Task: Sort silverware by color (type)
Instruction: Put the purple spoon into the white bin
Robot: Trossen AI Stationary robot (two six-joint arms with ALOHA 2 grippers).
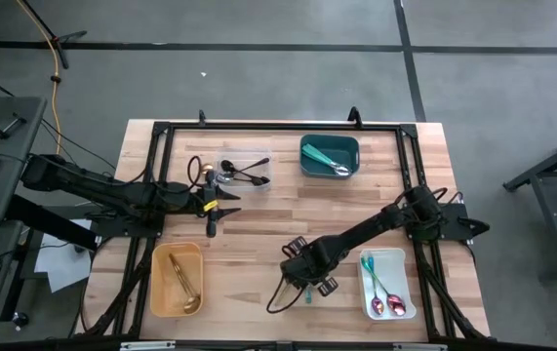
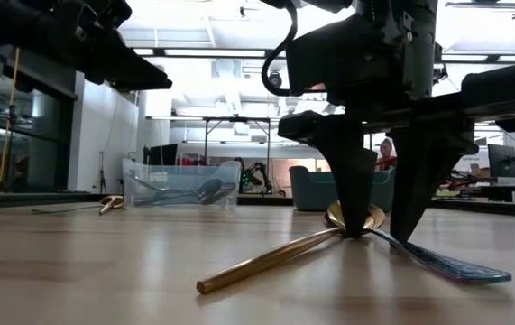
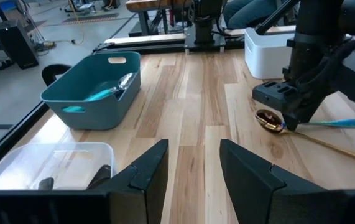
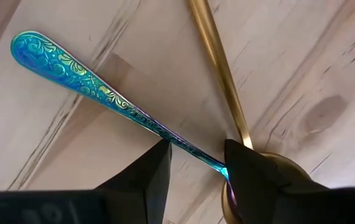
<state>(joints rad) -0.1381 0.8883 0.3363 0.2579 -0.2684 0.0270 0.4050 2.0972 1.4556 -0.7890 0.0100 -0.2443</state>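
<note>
- Two utensils lie crossed on the bare wood under the right gripper (image 4: 196, 165): a gold spoon (image 2: 280, 257) and a teal spoon (image 4: 102, 90) with a scrolled, iridescent blue-green handle.
- The gold spoon is shiny and slim; its bowl (image 2: 354, 217) sits right at the jaw tips.
- The teal spoon's thin neck passes between the two right fingers (image 4: 143, 174), which stand parted on either side of it; I cannot tell whether they touch it.
- The right arm (image 1: 376, 229) reaches in from the table's right edge, bent down so its gripper stands nearly upright, tips at the wood.
- From the jaws, the teal handle runs one way and the gold handle another, diverging in a V; both long axes lie flat on the table.
- The left gripper (image 3: 193, 168) hangs released, jaws apart and holding nothing, well away from the two spoons.
- Just before the left jaws is a clear bin (image 3: 53, 162) with dark utensils; past it a teal bin (image 3: 93, 90) holding teal-handled pieces.
- A yellow bin (image 1: 176, 280) holds gold pieces, and a white tray (image 1: 387, 283) beside the right jaws holds pink-purple ones.
</note>
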